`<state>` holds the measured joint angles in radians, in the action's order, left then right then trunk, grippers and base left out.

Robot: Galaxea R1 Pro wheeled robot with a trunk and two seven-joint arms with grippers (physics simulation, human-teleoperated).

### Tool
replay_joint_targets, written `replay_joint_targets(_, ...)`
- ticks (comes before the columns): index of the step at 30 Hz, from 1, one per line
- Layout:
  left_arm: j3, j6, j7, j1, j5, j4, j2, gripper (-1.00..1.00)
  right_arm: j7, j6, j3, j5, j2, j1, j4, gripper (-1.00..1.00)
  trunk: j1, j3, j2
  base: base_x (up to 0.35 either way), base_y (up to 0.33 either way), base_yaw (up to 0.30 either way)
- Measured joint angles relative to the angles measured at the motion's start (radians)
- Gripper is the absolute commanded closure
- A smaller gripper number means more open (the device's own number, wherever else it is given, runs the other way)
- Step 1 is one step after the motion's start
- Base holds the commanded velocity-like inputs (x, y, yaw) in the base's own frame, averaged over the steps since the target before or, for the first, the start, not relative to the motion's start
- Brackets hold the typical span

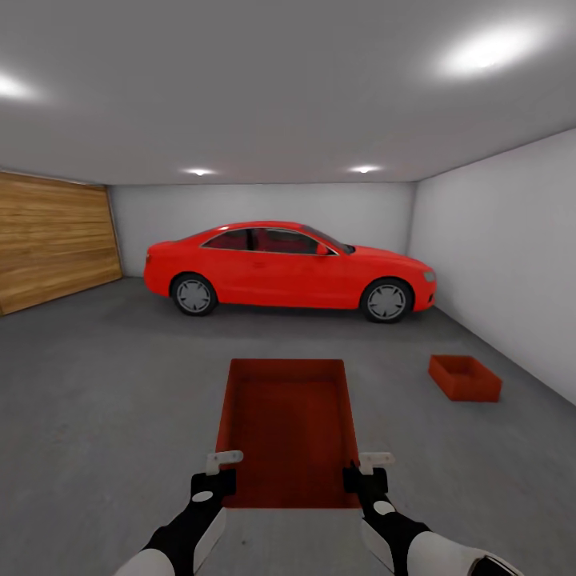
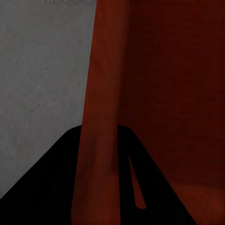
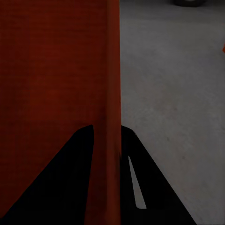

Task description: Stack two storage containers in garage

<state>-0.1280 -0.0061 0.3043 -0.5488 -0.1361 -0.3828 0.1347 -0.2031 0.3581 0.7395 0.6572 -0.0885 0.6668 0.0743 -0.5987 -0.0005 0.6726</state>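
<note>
In the head view, an orange-red storage container (image 1: 288,432) was held out in front of the robot above the grey concrete floor (image 1: 104,400) of the garage. The left gripper (image 1: 218,472) was clamped on its left wall near the near corner, at about 7 o'clock of the box, and the right gripper (image 1: 370,474) was clamped on its right wall, at about 5 o'clock. Each gripper's pale finger lay over the rim. The box's near wall was hard to tell apart from its dark ribbed bottom. A second storage container (image 1: 465,378) sat on the floor at about 2 o'clock from the held one, well apart, near the pale right wall (image 1: 504,256). A red car (image 1: 290,270) stood at 12 o'clock, side-on, and an orange-wood door (image 1: 50,240) lined the left side.

In the left wrist view, the thin straight wall of the held container (image 2: 101,117) ran between the two dark fingers (image 2: 51,183), jaws closed on it; the fingertips were lost in shadow. Speckled floor (image 2: 42,84) showed beside it.

In the right wrist view, the container wall (image 3: 110,93) likewise passed between the black fingers (image 3: 154,187), gripped, with its finely ribbed inner face in shade and matte floor (image 3: 173,84) on the other side.
</note>
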Motion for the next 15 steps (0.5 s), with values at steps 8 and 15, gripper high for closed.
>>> replay_joint_targets(8, 0.000, 0.000, -0.001, 0.000, 0.000, 0.000, 0.000, 1.00, 0.000, 0.000, 0.001, 0.001, 0.000, 0.000, 0.000, 1.00, 0.000, 0.000, 0.000, 0.321, 0.000, 0.000)
replay_joint_targets(15, 0.001, 0.000, -0.001, 0.000, 0.001, 0.000, 0.000, 1.00, 0.000, 0.000, 0.001, 0.001, 0.000, 0.000, 0.000, 1.00, 0.000, 0.000, 0.000, 0.321, 0.000, 0.000)
